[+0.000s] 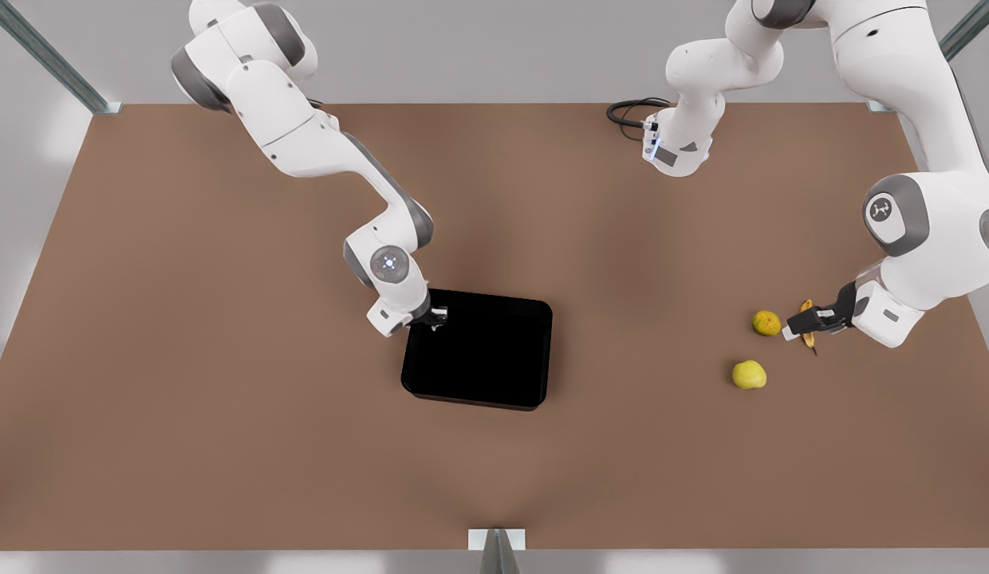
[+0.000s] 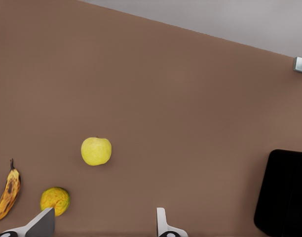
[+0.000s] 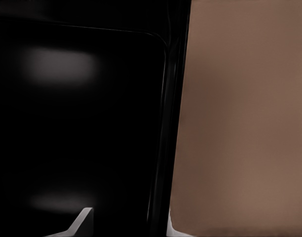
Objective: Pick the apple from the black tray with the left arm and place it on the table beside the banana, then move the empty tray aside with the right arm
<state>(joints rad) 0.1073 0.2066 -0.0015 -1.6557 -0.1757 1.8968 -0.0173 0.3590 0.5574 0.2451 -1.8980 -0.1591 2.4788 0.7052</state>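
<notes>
Green fruit w/ orange mottling (image 1: 766, 323) on tabletop; black cable (image 1: 627, 112) coiled at far edge nr arm base.

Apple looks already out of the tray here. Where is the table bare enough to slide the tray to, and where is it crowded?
Bare table spreads from the black tray toward the front view's left and along the near edge. It is crowded at the front view's right: apple, mottled green fruit, banana and left gripper cluster there. The right gripper straddles the tray's rim.

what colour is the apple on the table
Plain yellow-green apple, clearest in the left wrist view.
</notes>
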